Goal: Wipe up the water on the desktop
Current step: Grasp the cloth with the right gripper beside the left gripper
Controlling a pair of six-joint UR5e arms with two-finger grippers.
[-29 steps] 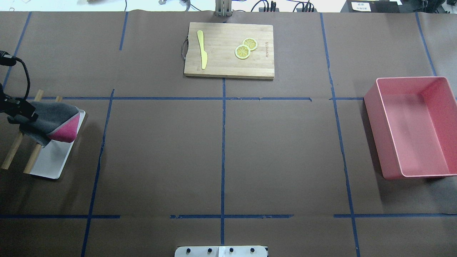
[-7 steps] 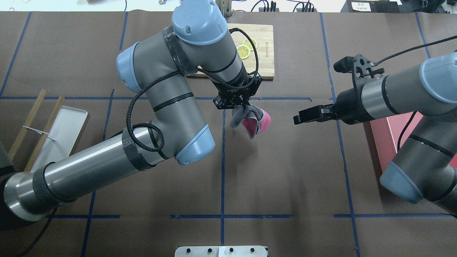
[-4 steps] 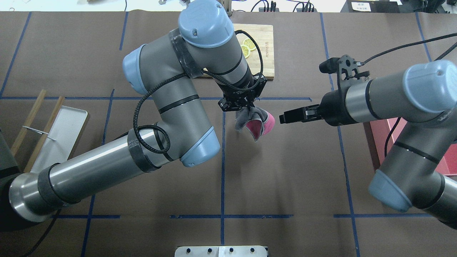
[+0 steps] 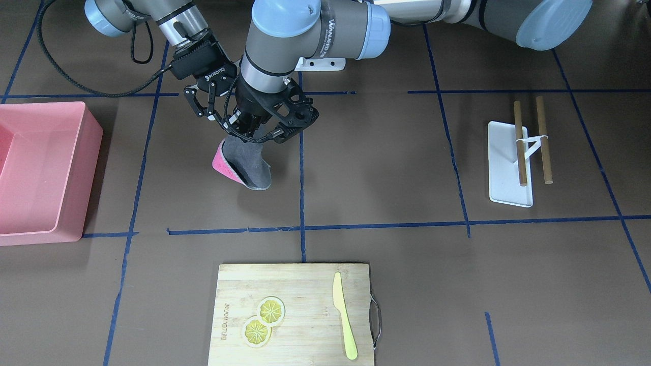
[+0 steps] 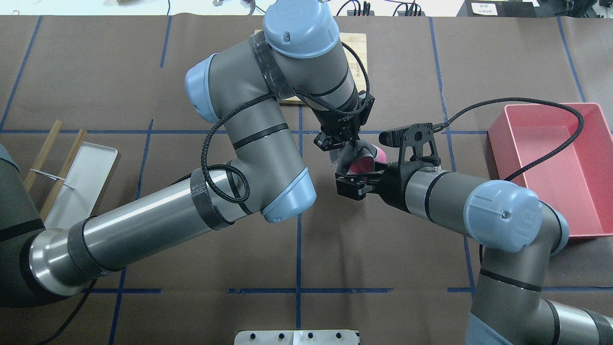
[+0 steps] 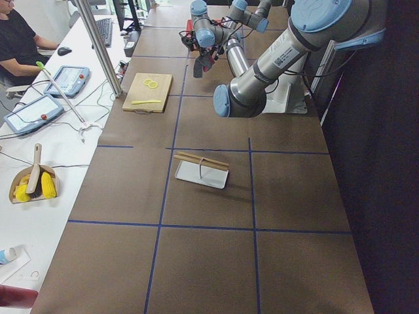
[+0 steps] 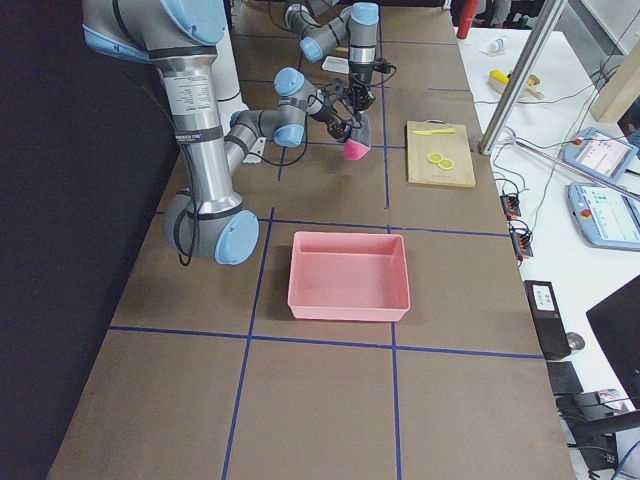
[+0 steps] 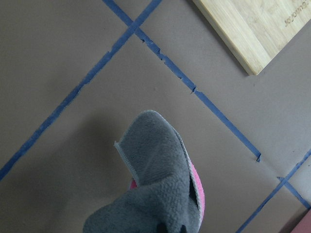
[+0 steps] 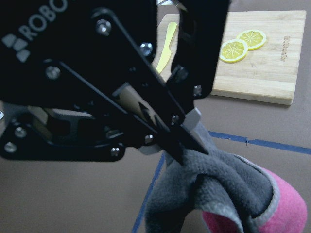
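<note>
My left gripper (image 5: 342, 145) is shut on a grey cloth with a pink side (image 5: 360, 155). The cloth hangs bunched below it over the brown desktop (image 5: 383, 239), near the centre tape cross. From the front, the left gripper (image 4: 249, 133) pinches the cloth's (image 4: 244, 165) top. My right gripper (image 4: 216, 119) is open and empty, right beside the cloth; overhead it (image 5: 353, 178) lies just on the robot's side of the cloth. The cloth also shows in the left wrist view (image 8: 155, 179) and the right wrist view (image 9: 218, 189). I see no water on the desktop.
A wooden cutting board (image 4: 305, 284) with two lemon slices (image 4: 263, 319) and a yellow knife (image 4: 344, 315) lies on the far side of the table. A pink bin (image 5: 555, 167) stands at the right. A white tray (image 5: 76, 182) with wooden rods stands at the left.
My left arm has carried the cloth from the tray at the left to the table's centre. My right gripper has swung in from the right to beside the cloth.
</note>
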